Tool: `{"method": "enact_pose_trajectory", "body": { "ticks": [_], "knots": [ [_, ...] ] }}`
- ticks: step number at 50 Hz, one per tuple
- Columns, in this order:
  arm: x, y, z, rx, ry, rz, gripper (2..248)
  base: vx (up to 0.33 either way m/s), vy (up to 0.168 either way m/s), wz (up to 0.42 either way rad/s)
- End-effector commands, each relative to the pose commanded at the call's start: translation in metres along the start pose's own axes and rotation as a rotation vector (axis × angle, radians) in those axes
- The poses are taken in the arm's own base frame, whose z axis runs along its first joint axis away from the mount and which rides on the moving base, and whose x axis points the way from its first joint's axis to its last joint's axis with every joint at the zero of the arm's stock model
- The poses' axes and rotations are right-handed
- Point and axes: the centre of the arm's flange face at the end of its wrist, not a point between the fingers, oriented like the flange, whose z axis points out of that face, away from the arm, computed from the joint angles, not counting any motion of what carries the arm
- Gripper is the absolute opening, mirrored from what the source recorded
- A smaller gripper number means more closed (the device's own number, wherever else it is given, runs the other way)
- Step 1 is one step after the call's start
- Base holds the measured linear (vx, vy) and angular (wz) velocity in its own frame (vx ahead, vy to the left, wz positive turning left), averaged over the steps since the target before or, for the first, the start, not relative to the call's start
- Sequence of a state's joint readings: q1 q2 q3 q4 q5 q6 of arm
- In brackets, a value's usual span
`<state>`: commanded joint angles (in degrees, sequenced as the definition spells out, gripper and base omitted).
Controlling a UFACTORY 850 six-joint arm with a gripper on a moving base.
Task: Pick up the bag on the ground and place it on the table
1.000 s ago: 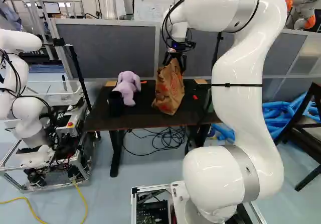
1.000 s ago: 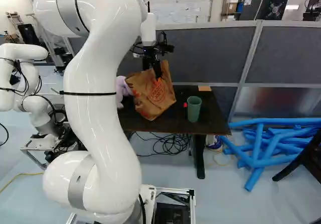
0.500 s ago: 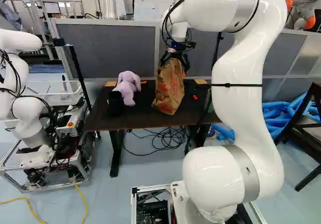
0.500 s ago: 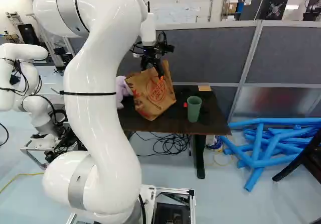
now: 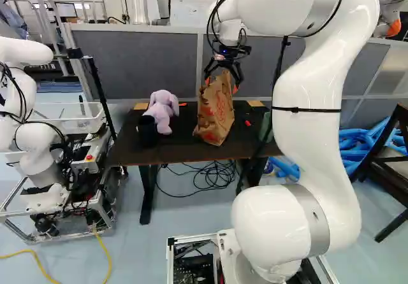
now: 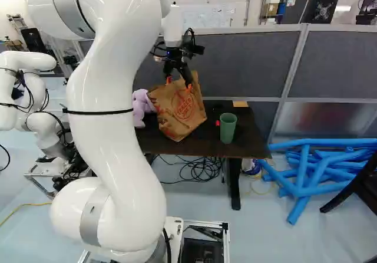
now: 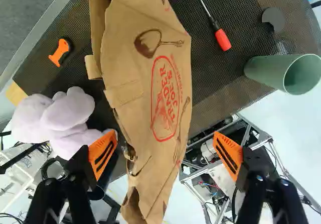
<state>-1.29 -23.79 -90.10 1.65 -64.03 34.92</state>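
Since the bag [image 7: 168,98] rests on the table [image 5: 182,145], leaning a little, we judge that the step in hand is to get our gripper [image 7: 165,153] away cleanly. Our two fingers stand wide apart, one on each side of the bag's upper end, with a gap showing beside each of the orange pads [image 7: 236,152]; we have hold of nothing. The bag's printed face runs out ahead from between them.

We do well to draw straight back along the line of the fingers, slowly, holding them spread until the tips are past the paper rim. Any sideways drift or early closing could hook a fold and tip the bag, and the slack paper would likely crumple rather than push back. The finger on the side of the plush toy [image 7: 65,113] looks nearer the paper, so that gap deserves our closest watch.

We also want no swing outward: a dark cup [image 5: 147,131] stands by the toy on that same side, while the green cup [image 7: 266,69] stands ahead of and outside the other finger, with the screwdriver [image 7: 222,39] between it and the bag. Once clear, we check that the bag stands by itself.
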Motion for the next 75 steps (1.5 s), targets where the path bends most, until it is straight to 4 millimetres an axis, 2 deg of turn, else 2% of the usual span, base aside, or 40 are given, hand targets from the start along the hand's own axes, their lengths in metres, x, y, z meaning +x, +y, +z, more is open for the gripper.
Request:
{"method": "enact_pose_trajectory", "body": {
  "ticks": [47, 75],
  "knots": [
    [-0.037, 0.024, -0.076, -0.033, -0.049, -0.003, 247, 0.0, 0.0, 0.0],
    [-0.041, 0.026, -0.081, -0.042, -0.062, -0.004, 247, -0.001, 0.0, 0.0]
  ]
}}
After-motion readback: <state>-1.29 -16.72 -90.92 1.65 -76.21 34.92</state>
